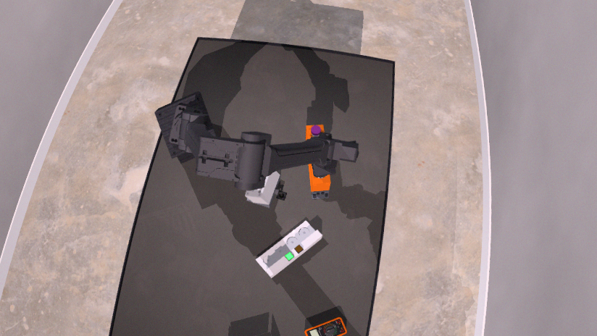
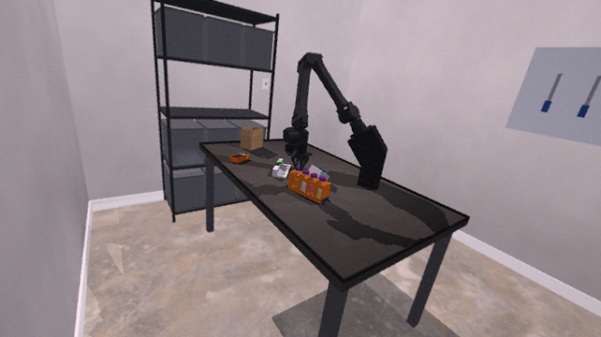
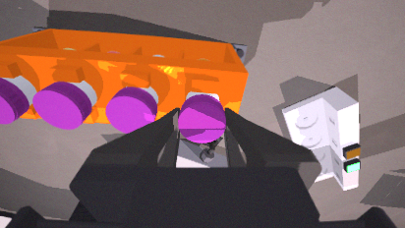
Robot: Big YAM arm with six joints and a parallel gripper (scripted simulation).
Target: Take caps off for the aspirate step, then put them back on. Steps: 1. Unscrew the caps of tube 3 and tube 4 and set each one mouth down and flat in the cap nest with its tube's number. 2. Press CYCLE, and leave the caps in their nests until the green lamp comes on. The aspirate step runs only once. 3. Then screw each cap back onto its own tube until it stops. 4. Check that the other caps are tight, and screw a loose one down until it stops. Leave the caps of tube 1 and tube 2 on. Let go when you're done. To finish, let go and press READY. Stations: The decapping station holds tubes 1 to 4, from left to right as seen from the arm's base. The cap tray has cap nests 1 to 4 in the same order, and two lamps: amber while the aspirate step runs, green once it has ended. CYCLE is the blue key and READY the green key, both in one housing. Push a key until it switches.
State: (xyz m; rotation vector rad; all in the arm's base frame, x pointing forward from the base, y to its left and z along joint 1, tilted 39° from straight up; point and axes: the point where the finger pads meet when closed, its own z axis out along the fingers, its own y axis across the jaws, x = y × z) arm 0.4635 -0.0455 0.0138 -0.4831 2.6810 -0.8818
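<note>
The orange decapping station [image 1: 319,184] [image 3: 237,81] holds four tubes with purple caps. My gripper [image 3: 202,114] is shut on tube 4's cap [image 3: 202,127], at the station's end nearest the cap tray; white shows just behind this cap. The caps of tube 3 [image 3: 130,110], tube 2 [image 3: 59,105] and tube 1 [image 3: 9,102] [image 1: 315,129] sit on their tubes. How tight they are cannot be told. The white cap tray [image 1: 271,273] [image 3: 347,114] shows no caps in its visible nests. Its green lamp [image 1: 289,255] [image 3: 352,166] is lit; the amber lamp [image 1: 298,248] [image 3: 352,151] is dark.
The pale key housing [image 1: 262,195] stands between the arm and the station, partly under the arm; its keys cannot be made out. A small dark fixture [image 1: 282,195] is beside it. An orange multimeter [image 1: 326,328] [image 2: 239,157] and a cardboard box [image 2: 251,138] lie beyond the tray.
</note>
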